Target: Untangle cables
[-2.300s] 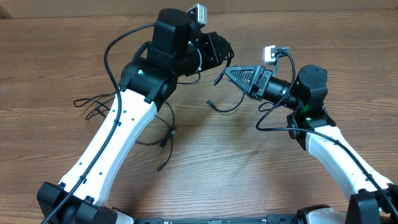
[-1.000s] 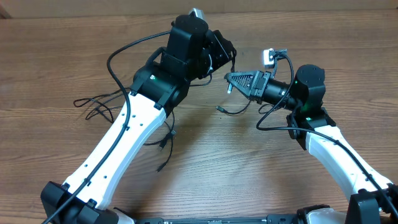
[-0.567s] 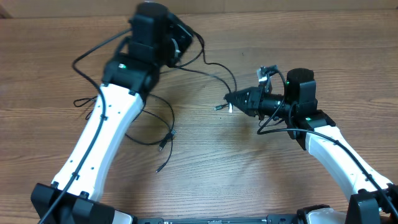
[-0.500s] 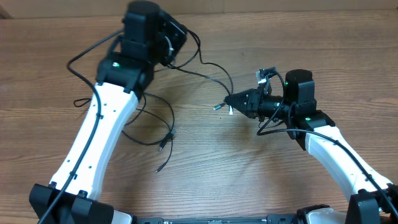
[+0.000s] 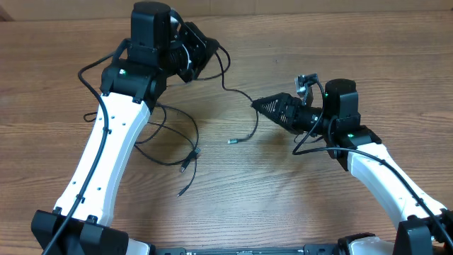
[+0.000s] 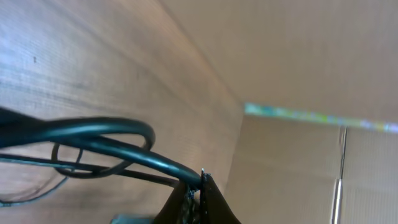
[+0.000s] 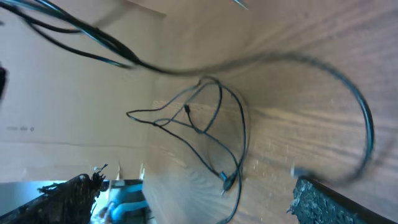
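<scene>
While one thin black cord (image 5: 233,140) is pinched by the left claw (image 5: 202,55), the right claw (image 5: 256,104) is spread wide beside it; further cords (image 5: 185,166) are strewn on the brown wooden desk (image 5: 283,191).

Cables (image 5: 231,141): black. Table (image 5: 283,198): brown, streaked wood grain. Left arm (image 5: 106,163) and right arm (image 5: 382,184): white links, black joints, green indicator lights (image 5: 349,134). Far wall (image 5: 318,6): plain tan.
</scene>
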{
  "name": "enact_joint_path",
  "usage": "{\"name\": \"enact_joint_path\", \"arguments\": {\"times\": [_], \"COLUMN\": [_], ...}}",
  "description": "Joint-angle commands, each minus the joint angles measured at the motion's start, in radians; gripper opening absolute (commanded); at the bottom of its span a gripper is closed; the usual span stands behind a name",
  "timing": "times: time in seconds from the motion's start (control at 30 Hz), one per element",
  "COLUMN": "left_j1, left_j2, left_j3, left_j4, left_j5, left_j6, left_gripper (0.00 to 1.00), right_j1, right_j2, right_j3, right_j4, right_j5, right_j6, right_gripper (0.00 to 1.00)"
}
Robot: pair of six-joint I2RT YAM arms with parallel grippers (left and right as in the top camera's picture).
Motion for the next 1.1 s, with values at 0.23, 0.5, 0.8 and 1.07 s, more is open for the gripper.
{"name": "enact_joint_path", "arguments": {"times": [0.23,0.5,0.8,1.07], "left_j1": [-0.019,-0.079,-0.127,-0.173], "left_j2": [0.006,0.006,0.006,0.006], "left_j3": [0.004,0.004,0.004,0.004], "left_j4": [-0.098,-0.098,-0.098,-0.098], "left_j5": [0.103,0.122,0.103,0.076], "left_j6": [0.053,0.012,0.013,0.032], "left_gripper": [0.04,0.04,0.05,0.04], "right_j1": [0.0,0.0,0.0,0.0], "right_j2": [0.003,0.003,0.003,0.003], "right_j3": [0.006,0.006,0.006,0.006], "right_j4": [0.205,0.256,0.256,0.255], "right_j5": [-0.11,-0.126,-0.126,-0.126], "right_j6": [-0.351,-0.452,-0.451,-0.451], "right_gripper": [0.96,0.89,0.79,0.55]}}
